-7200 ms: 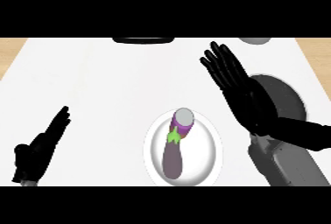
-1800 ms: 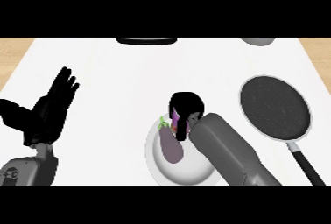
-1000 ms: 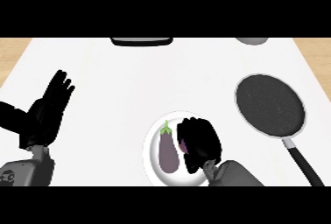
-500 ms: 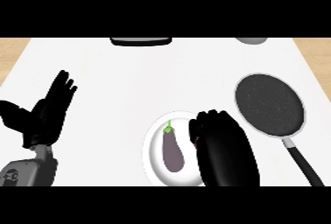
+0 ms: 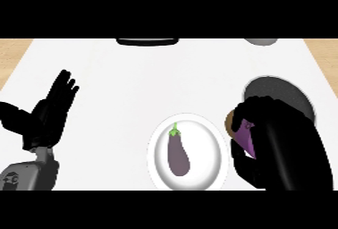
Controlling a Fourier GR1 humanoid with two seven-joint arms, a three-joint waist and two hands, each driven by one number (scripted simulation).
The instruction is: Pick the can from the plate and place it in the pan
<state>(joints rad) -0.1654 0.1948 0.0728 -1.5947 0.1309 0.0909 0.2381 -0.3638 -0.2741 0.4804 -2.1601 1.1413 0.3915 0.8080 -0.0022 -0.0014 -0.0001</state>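
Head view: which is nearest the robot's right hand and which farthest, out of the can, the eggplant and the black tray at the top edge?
1. Can, held in the right hand.
2. Eggplant, on the plate to its left.
3. Black tray, far up at the counter's back.

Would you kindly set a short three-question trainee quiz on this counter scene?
1. True or false: the can stands on the plate.
2. What lies on the plate? A) eggplant B) spoon C) lid
3. Which hand is shut on the can?

Key: 1. False; the right hand holds it off the plate, beside the pan. 2. A. 3. The right; the left hand rests open at the left.
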